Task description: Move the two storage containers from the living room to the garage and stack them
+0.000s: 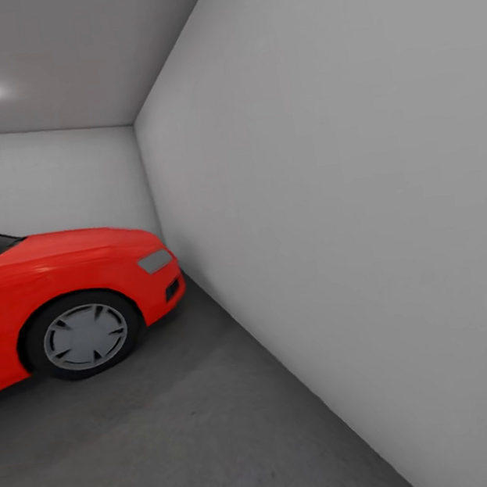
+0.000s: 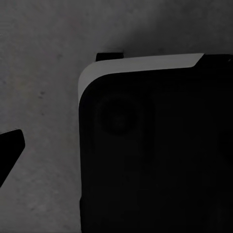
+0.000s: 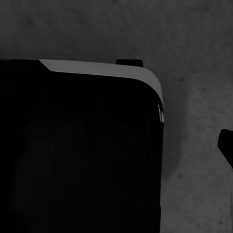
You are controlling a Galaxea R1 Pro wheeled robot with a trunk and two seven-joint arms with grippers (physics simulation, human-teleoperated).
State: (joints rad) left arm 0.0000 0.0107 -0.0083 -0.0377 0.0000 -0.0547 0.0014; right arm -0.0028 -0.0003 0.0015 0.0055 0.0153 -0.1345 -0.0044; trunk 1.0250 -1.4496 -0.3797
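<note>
I am in the garage, facing a corner of its plain grey walls (image 1: 363,200). The dark grey concrete floor (image 1: 190,443) stretches ahead. The two storage containers and the living room are out of view. In the left wrist view one dark fingertip (image 2: 9,150) hangs over the floor (image 2: 43,73), beside my black base with its white edge (image 2: 145,63). The right wrist view has one dark fingertip (image 3: 226,145) over the floor (image 3: 194,194), next to the same base (image 3: 97,68). Nothing is seen held in either gripper.
A red car (image 1: 55,299) is parked at the left, its nose close to the right-hand wall. The grey side wall runs close along my right. Bare concrete lies between the car and that wall.
</note>
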